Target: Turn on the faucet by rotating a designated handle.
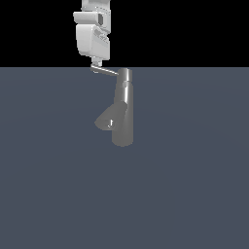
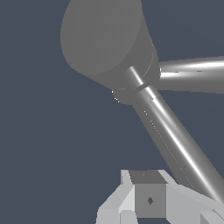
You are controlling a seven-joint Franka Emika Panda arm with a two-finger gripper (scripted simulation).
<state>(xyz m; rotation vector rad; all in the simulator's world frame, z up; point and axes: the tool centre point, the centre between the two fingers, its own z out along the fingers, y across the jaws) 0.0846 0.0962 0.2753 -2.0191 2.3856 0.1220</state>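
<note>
The faucet (image 1: pixel 124 114) is a grey shiny tap that stands upright on the dark floor, with its stubby angled spout (image 1: pixel 107 119) pointing to the exterior view's left. The handle (image 1: pixel 106 71) is a thin rod that sticks out from the top cap toward the exterior view's left. My gripper (image 1: pixel 97 62) hangs straight down over the rod's free end and seems to touch it. In the wrist view the cap (image 2: pixel 103 37) is seen from above. The handle (image 2: pixel 175 140) runs from it to beside my gripper (image 2: pixel 166 192). The fingers stand together, shut, with nothing between them.
A flat dark blue-grey floor (image 1: pixel 194 194) lies all around the faucet. The spout (image 2: pixel 192 74) also shows in the wrist view, off to one side of the cap.
</note>
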